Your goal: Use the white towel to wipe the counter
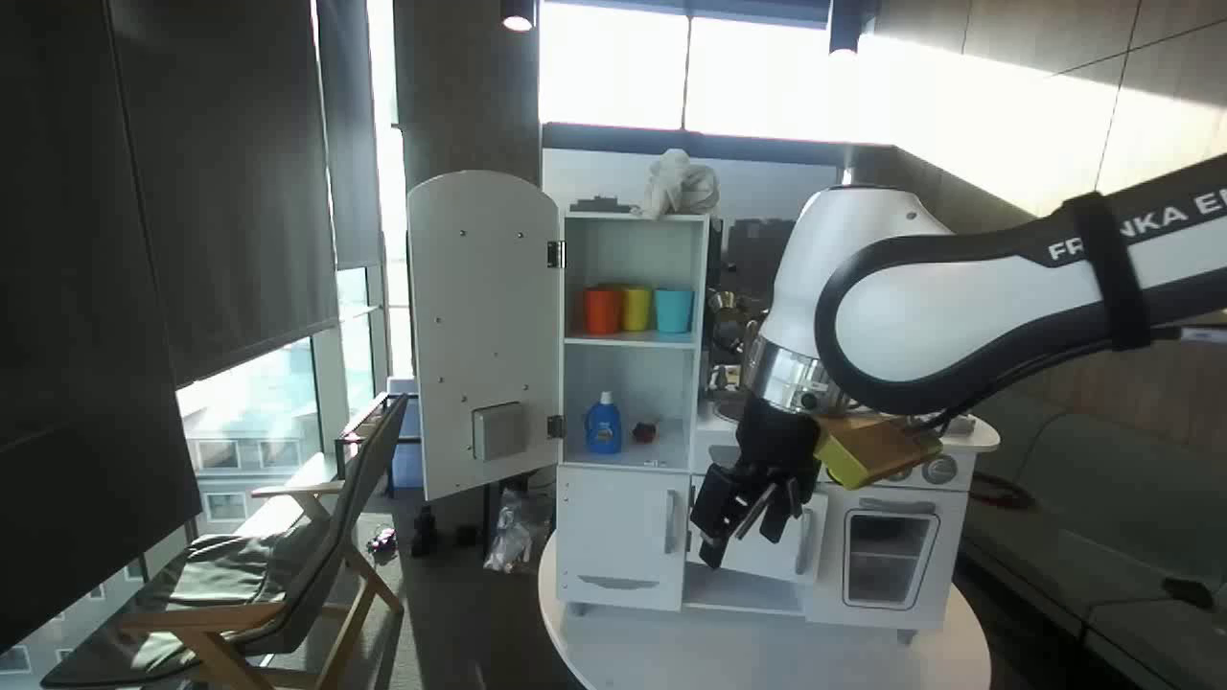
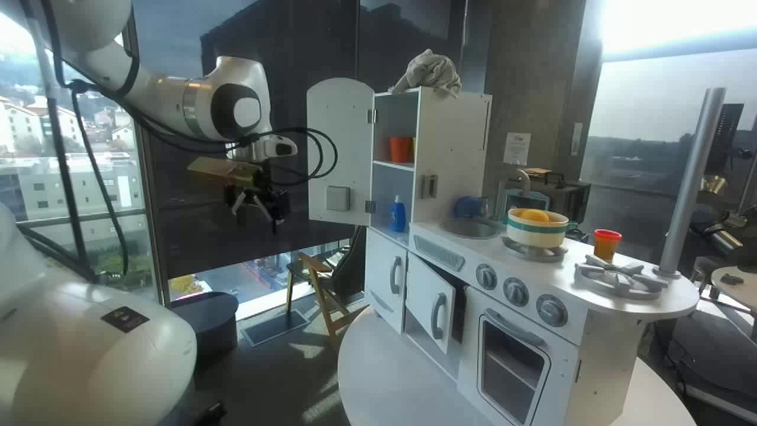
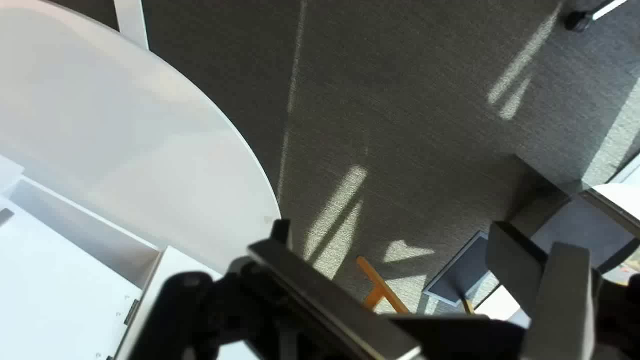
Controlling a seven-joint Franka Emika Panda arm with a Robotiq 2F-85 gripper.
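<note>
Towel [image 2: 433,71] | bunched atop cabinet [image 2: 455,148] | tapering toward door [image 2: 340,139] | long axis unclear

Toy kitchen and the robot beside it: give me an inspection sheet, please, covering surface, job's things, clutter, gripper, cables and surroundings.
Surface: white counter with sink and burners; dirt cannot be judged.
Job's things: white towel crumpled atop the tall cabinet, off the counter.
Clutter: pot on a burner, something orange in it; red-lidded container nearby; blue bottle and cups inside the tall cabinet.
Gripper: open in the wrist view, nothing held.
Cables: black cables loop out beside the arm.
Surroundings: cabinet door open, lower door ajar; chair near the window; plastic bag on the floor.
</note>
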